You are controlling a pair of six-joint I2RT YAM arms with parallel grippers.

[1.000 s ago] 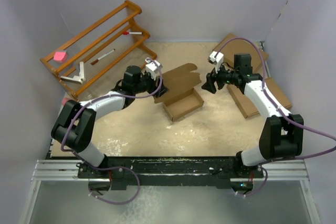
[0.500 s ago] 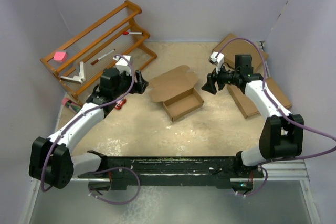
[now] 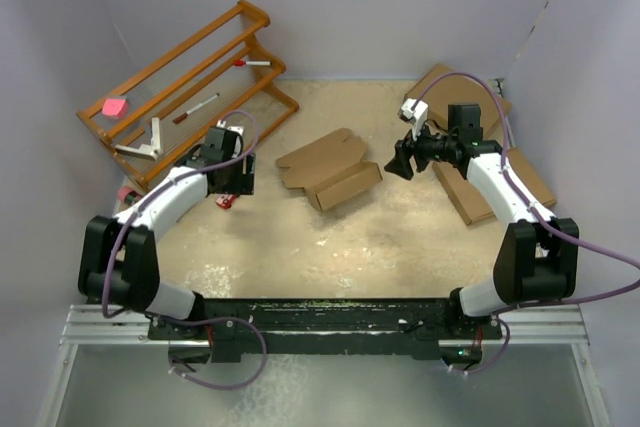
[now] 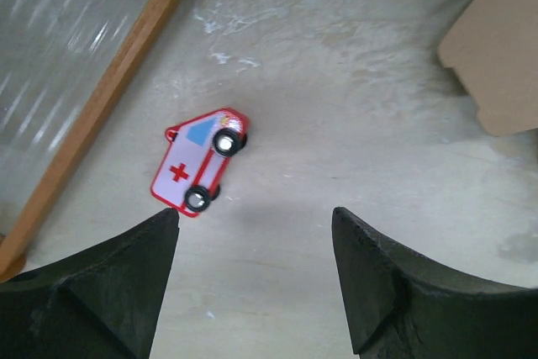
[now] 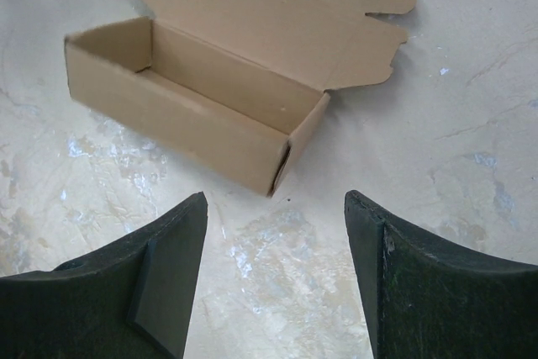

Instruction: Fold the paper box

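The paper box [image 3: 330, 172] lies on the table's middle, a shallow brown cardboard tray with its lid flap open and flat behind it. It also shows in the right wrist view [image 5: 210, 115], tray walls up, lid laid back. My left gripper [image 3: 240, 182] is open and empty, well left of the box, over bare table; a corner of the box's flap [image 4: 496, 65] shows at the right of its view. My right gripper [image 3: 398, 165] is open and empty, just right of the box, apart from it.
A small red and white toy ambulance [image 4: 200, 172] lies beside my left gripper, also seen from above [image 3: 226, 201]. A wooden rack [image 3: 190, 87] with pens and a pink block stands at the back left. Flat brown boxes [image 3: 480, 177] lie at the right.
My left arm has drawn back from the box to the left and now points down over the table. The box has shifted and turned slightly. The right arm has hardly moved.
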